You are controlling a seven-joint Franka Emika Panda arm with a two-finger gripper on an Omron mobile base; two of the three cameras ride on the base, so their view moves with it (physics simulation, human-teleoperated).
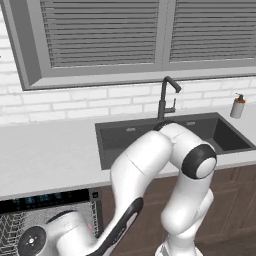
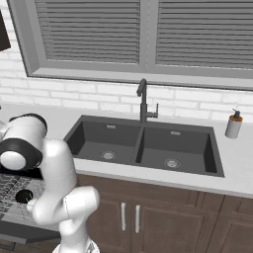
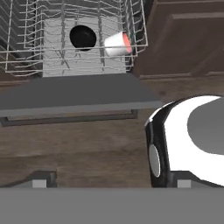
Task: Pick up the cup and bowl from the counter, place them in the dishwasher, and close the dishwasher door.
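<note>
The jaws are standing spread wide and gripping nothing; in the hand view the two finger tips (image 3: 39,183) are showing apart at the bottom, with the gripper (image 3: 109,183) hanging over the wooden floor (image 3: 87,148) and touching no object. Ahead of it the door (image 3: 74,96) is lying open and flat, dark grey, with the wire rack (image 3: 26,52) pulled out above it. The bowl (image 3: 82,37) is sitting in the rack near its middle, and the cup (image 3: 117,44) is lying on its side just beside it, toward the rack's right edge, its red inside facing right. A brown cabinet (image 3: 183,39) is standing to the right of the dishwasher (image 1: 45,200), whose black control strip is showing under the desk's front edge in the left base view. The arm is bending down low in front of the appliance. On the desk (image 1: 45,150), the dark double sink (image 2: 143,146) is sitting with the faucet (image 2: 143,101) rising at its back edge, and a soap dispenser (image 2: 233,124) is standing near the sink's far right corner.
</note>
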